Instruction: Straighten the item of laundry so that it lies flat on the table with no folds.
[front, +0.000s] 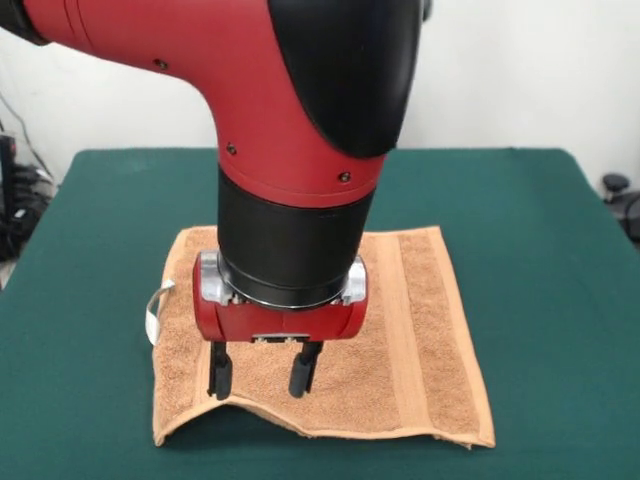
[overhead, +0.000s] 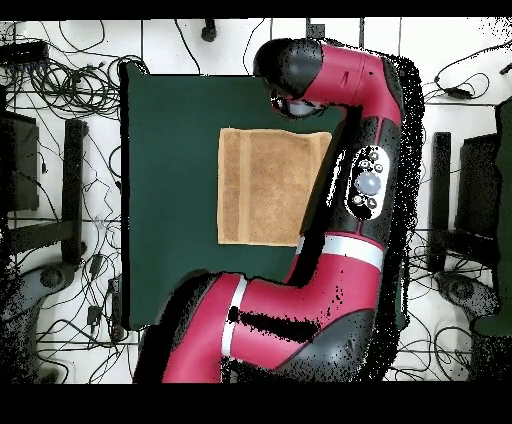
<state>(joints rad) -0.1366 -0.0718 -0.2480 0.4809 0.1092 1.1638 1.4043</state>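
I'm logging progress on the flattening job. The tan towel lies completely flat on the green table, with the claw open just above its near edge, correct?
Not quite. In the front view the towel is not completely flat: its near edge arches up off the table right under the claw. The rest holds: the claw is open at that edge.

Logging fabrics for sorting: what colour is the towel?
Light orange-tan terry with flat woven bands, the towel shows best in the front view.
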